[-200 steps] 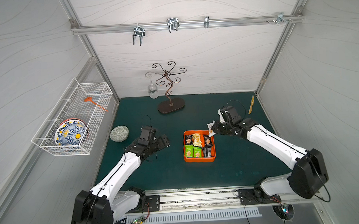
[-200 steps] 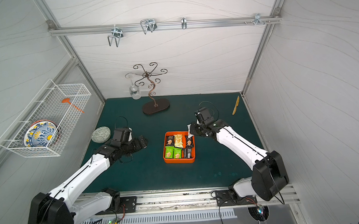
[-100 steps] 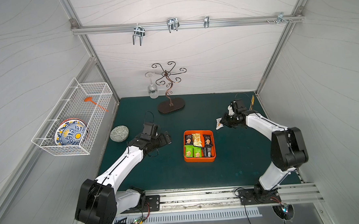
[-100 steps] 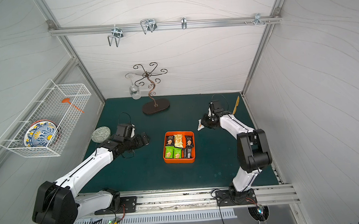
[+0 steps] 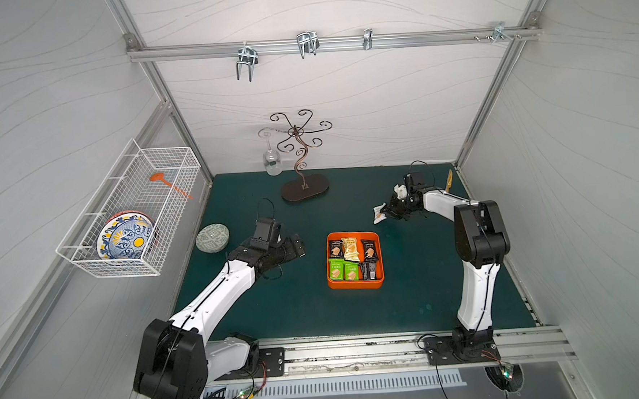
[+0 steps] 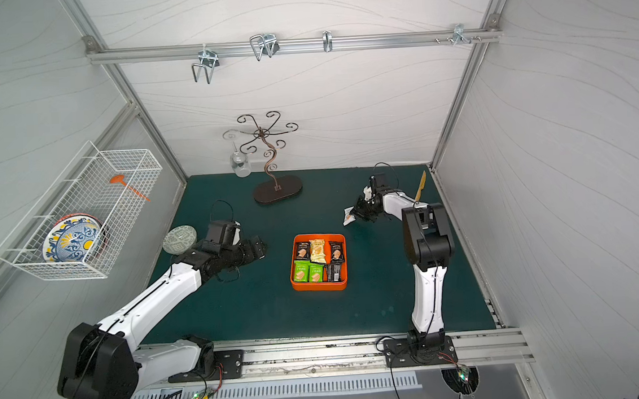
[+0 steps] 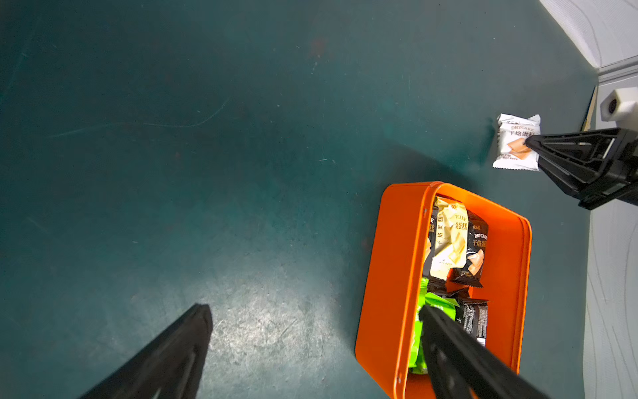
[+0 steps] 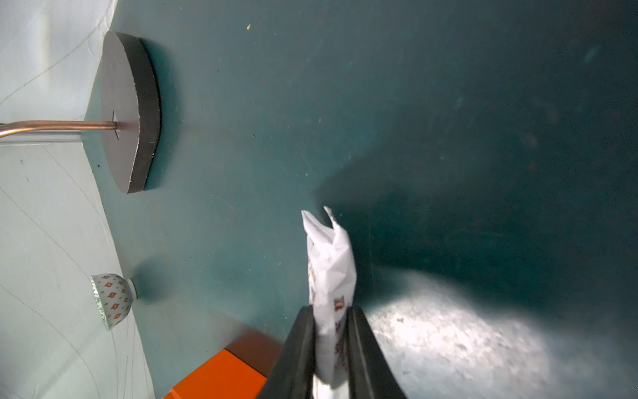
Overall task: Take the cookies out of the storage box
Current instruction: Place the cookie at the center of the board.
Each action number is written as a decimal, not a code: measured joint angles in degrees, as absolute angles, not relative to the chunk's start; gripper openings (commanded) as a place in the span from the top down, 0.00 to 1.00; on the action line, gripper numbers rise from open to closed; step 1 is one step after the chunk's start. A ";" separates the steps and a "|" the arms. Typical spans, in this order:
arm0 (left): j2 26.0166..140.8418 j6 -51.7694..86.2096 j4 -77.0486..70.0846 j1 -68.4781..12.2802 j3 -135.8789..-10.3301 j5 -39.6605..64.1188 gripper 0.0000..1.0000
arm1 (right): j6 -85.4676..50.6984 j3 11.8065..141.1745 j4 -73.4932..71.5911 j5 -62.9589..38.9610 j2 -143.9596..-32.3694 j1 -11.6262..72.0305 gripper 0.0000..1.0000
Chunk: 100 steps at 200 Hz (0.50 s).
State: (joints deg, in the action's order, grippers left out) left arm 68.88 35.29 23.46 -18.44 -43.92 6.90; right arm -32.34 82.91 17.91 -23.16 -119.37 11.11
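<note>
The orange storage box (image 5: 355, 285) (image 6: 319, 287) sits mid-table on the green mat and holds several cookies (image 5: 350, 249) (image 7: 450, 238) in green, black and pale yellow. My right gripper (image 5: 388, 213) (image 8: 330, 311) is behind and to the right of the box, low over the mat. It is shut on a white cookie packet (image 5: 379, 214) (image 8: 329, 269) that sticks out past its fingertips. My left gripper (image 5: 300, 246) (image 7: 312, 307) stands open and empty just left of the box (image 7: 397, 259).
A dark oval stand (image 5: 304, 188) with copper hooks and a hanging glass (image 5: 272, 161) is at the back. An upright small bowl (image 5: 212, 238) lies at the left. The wall holds a white wire basket (image 5: 131, 214) with a plate. A yellow utensil (image 5: 449, 180) leans back right.
My right arm has swung away from the box toward the back right, carrying the white packet. My left gripper has edged closer to the box, still open.
</note>
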 measured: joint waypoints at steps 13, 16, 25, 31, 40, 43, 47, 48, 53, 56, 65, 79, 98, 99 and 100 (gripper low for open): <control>68.82 35.27 23.46 -18.44 -43.92 6.92 0.02 | -31.90 83.90 18.35 -23.18 -120.22 11.11 0.77; 68.79 35.27 23.46 -18.44 -43.92 6.92 0.02 | -31.81 84.09 18.46 -23.18 -120.40 11.11 0.76; 68.73 35.24 23.46 -18.44 -43.92 6.92 0.02 | -31.55 84.40 18.61 -23.07 -120.84 11.11 0.69; 68.69 35.24 23.46 -18.44 -43.92 6.92 0.02 | -31.31 84.44 18.74 -22.98 -121.01 11.11 0.65; 68.60 35.20 23.46 -18.44 -43.92 6.92 0.02 | -31.11 84.42 19.11 -22.74 -121.16 11.11 0.61; 68.55 35.18 23.46 -18.44 -43.92 6.92 0.02 | -31.07 84.44 19.31 -22.68 -121.21 11.11 0.60; 68.51 35.16 23.46 -18.44 -43.92 6.92 0.02 | -31.05 84.44 19.53 -22.50 -121.25 11.11 0.59; 68.51 35.16 23.46 -18.44 -43.92 6.94 0.02 | -30.98 84.44 19.59 -22.50 -121.25 11.11 0.59; 68.42 35.14 23.46 -18.44 -43.92 6.92 0.02 | -30.83 84.44 19.81 -22.31 -121.25 11.11 0.58; 68.40 35.14 23.46 -18.44 -43.92 6.94 0.02 | -30.70 84.44 19.90 -22.24 -121.25 11.11 0.57; 68.27 35.14 23.46 -18.44 -43.92 6.94 0.02 | -30.48 84.47 20.29 -21.85 -121.25 11.11 0.54; 68.05 35.11 23.46 -18.44 -43.92 6.92 0.02 | -30.17 84.68 20.93 -21.32 -121.25 11.11 0.45; 67.75 35.11 23.49 -18.44 -43.92 6.92 0.02 | -29.74 85.32 22.11 -20.16 -121.21 11.11 0.33; 67.72 35.11 23.49 -18.44 -43.90 6.92 0.02 | -29.87 85.38 22.20 -19.97 -121.14 11.11 0.32; 67.70 35.11 23.49 -18.44 -43.92 6.92 0.02 | -29.95 85.41 22.24 -19.90 -121.12 11.11 0.31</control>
